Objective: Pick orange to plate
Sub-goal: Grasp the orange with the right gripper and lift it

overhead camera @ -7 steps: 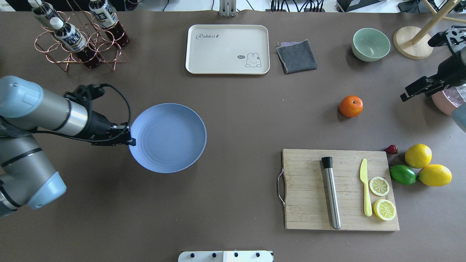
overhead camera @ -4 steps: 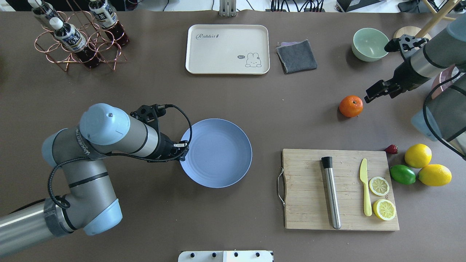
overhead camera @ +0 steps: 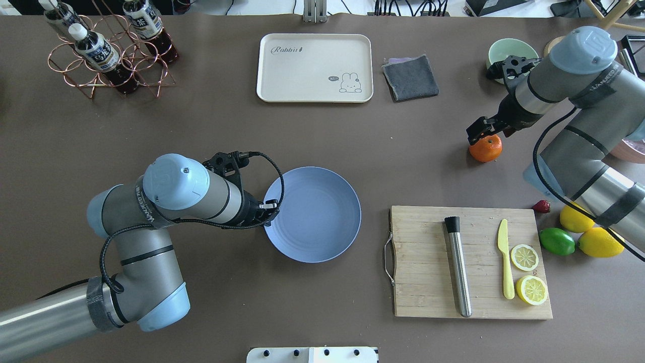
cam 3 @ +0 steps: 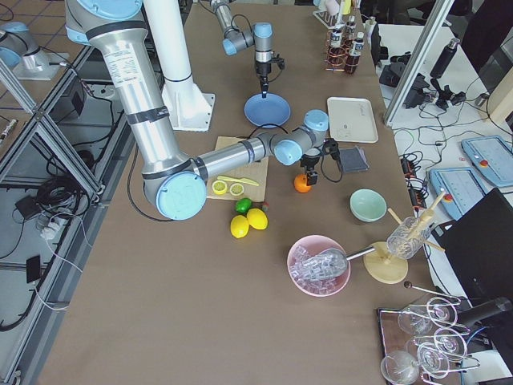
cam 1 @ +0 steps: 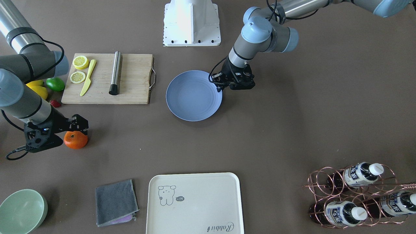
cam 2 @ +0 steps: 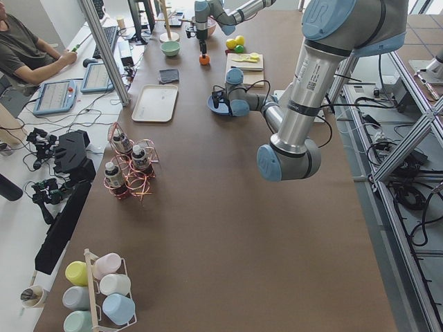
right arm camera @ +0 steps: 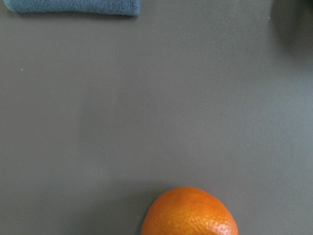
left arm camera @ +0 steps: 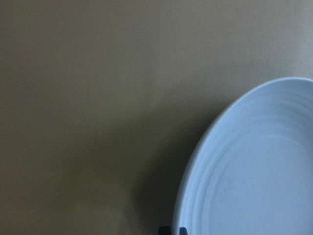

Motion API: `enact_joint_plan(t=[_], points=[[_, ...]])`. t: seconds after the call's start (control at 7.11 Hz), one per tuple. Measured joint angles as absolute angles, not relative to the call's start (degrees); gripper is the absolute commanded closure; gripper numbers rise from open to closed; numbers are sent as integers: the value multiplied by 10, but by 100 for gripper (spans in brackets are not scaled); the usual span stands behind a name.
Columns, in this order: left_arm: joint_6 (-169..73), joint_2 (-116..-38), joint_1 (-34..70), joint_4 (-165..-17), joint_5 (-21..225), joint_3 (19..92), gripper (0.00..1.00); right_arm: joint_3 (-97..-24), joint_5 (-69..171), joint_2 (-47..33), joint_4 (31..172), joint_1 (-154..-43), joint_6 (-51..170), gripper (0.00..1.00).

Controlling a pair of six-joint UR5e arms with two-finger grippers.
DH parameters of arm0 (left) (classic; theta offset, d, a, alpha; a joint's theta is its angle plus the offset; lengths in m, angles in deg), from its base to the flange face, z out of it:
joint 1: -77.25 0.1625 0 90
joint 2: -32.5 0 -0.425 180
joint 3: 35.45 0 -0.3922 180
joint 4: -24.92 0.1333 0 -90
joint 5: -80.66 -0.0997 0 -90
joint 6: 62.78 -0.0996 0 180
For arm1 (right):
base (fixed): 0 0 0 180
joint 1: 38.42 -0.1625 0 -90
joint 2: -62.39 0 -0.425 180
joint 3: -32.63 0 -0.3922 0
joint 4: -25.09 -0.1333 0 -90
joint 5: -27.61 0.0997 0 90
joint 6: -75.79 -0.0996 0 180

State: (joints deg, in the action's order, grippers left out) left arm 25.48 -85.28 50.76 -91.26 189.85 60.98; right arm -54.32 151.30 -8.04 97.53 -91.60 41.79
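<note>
The orange (overhead camera: 487, 150) lies on the brown table at the right, also seen in the front view (cam 1: 75, 140) and low in the right wrist view (right arm camera: 190, 213). My right gripper (overhead camera: 482, 132) hangs just above its far side, open, with no fingers around the fruit. The periwinkle plate (overhead camera: 322, 222) sits near the table's middle (cam 1: 191, 97). My left gripper (overhead camera: 270, 207) is shut on the plate's left rim; the left wrist view shows that rim (left arm camera: 254, 171) with the fingertips at the bottom edge.
A wooden cutting board (overhead camera: 428, 262) with a steel muddler, a yellow knife and lemon slices lies right of the plate. Two lemons and a lime (overhead camera: 557, 242) sit beyond it. A cream tray (overhead camera: 315, 68), a grey cloth (overhead camera: 410, 78) and a bottle rack (overhead camera: 108, 50) line the far side.
My left arm has carried the plate to the right, toward the table's middle. My right arm has swung in from the right edge to just over the orange.
</note>
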Motion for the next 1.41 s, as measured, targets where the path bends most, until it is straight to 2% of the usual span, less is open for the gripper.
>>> enact_joint_plan(t=[0.56,0.7,0.84,0.98,1.41], points=[[255,-854,508,-913,1898,611,100,-531,1481,-83,976,-904,450,0],[255,-855,508,-913,1898,611,39,-523,1480,-84,975,-903,451,27],[255,-855,508,-913,1898,611,3,-519,1481,-84,974,-903,450,96],[255,-854,507,-913,1897,611,3,-520,1481,-84,974,-903,448,100],[253,-845,496,-912,1898,627,3,-559,1503,-64,987,-901,403,100]])
